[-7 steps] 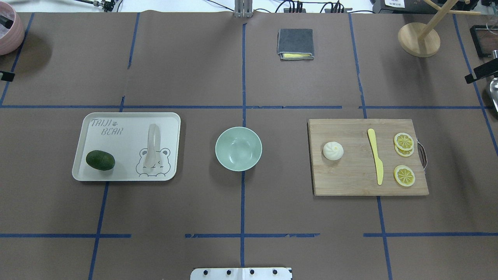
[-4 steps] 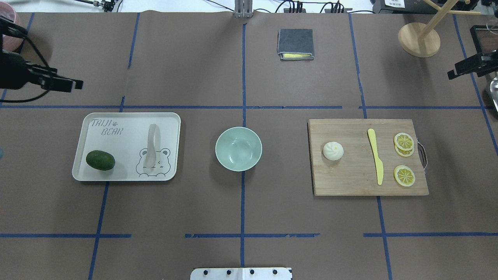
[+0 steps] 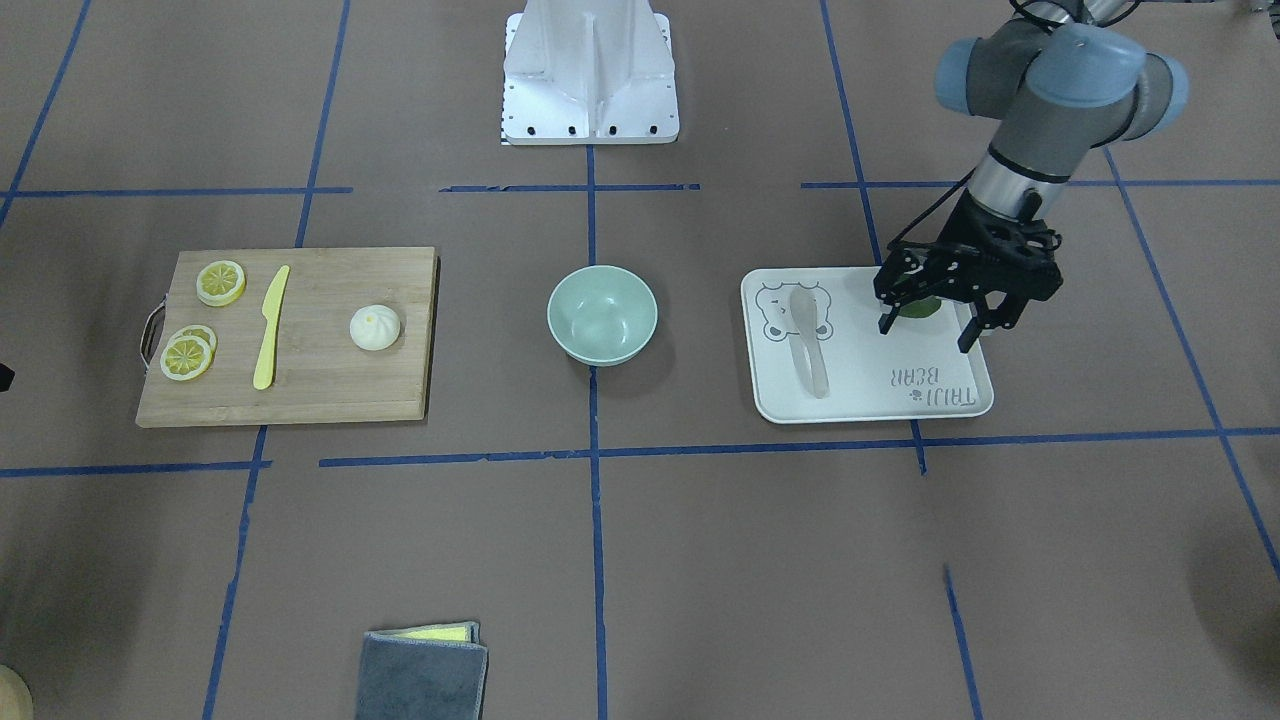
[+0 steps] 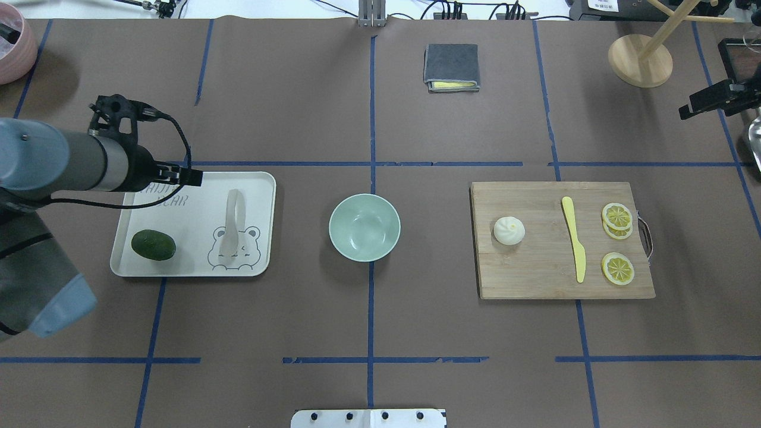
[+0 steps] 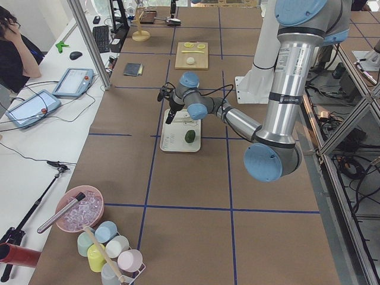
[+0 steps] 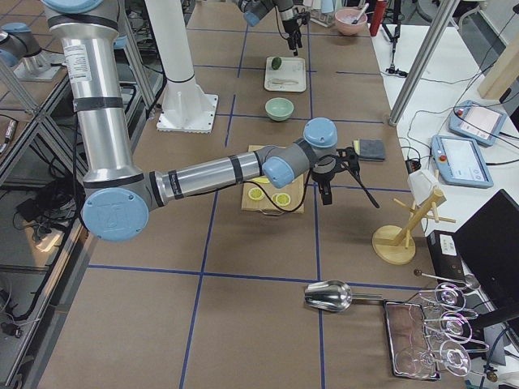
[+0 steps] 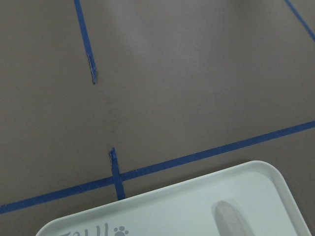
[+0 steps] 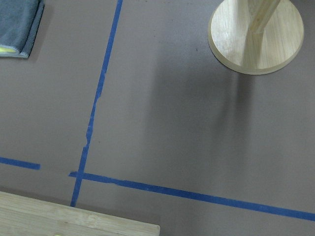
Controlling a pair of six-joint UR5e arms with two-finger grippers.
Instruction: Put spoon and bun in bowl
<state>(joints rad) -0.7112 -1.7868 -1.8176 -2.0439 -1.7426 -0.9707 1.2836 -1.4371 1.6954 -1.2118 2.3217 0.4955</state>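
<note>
**Overhead exterior view: left arm poised above the spoon's tray, bowl holding nothing yet**

Neither item has been moved, so the first step, fetching the spoon, looks to be the one in hand. The left gripper hangs above the white tray, on the avocado side and apart from the spoon. Its fingers are spread wide with nothing between them.

The right gripper sits beyond the far right corner of the cutting board, well apart from the bun. Only its dark outline shows, but its fingers are spread wide.

The next move probably calls for the left gripper to shift sideways across the tray until it is over the spoon. It would then need to turn so its fingers straddle the handle's width, and descend low, since the spoon lies flat.

- **Spoon:** pale and nearly the tray's own tone. Its rounded scoop rests on the printed bear at the robot's side, and its short thick handle points away.
- **Bun:** small, white and round, with a pleated top, sitting on the board's left part.
- **Bowl:** the mint-green bowl stands between tray and board, touching neither.
</note>
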